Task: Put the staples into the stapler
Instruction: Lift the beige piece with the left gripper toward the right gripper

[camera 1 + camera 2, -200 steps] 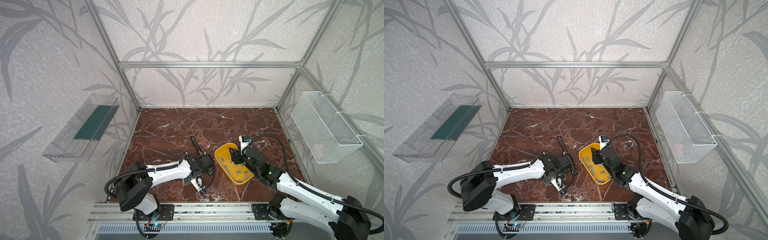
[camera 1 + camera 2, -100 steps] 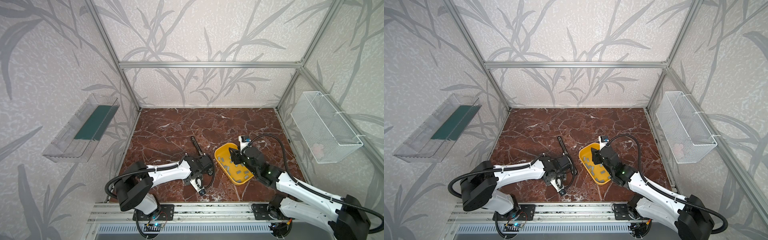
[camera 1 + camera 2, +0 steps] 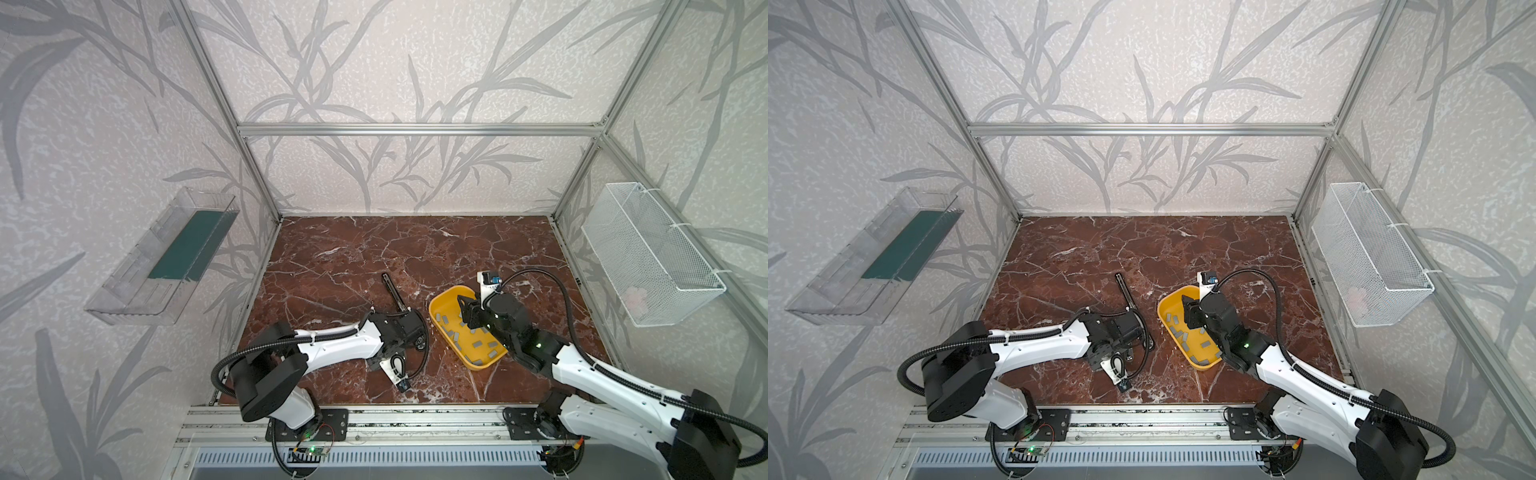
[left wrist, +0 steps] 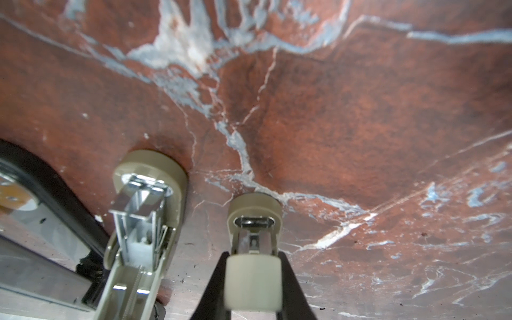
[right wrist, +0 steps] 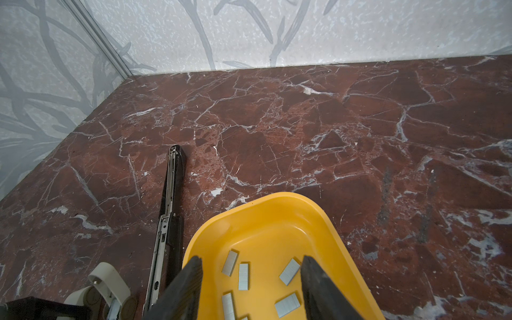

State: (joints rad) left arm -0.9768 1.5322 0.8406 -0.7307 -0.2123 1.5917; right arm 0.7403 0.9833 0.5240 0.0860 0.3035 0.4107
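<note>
The stapler (image 5: pixel 173 199) lies open on the marble, just beside the yellow tray (image 5: pixel 277 202); the right gripper (image 5: pixel 250 259) hangs spread over loose staples (image 5: pixel 289 271); the left gripper (image 4: pixel 253 257) is clamped; a strip pinched askew could slip or jam

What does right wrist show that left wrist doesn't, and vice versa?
Only right wrist: yellow tray of staples, the stapler with its far end beside it, right pincer open over the tray, back wall. Only left wrist: left pincer clamped on a cream block, close up. Both: marble table and the cream-capped metal piece.
</note>
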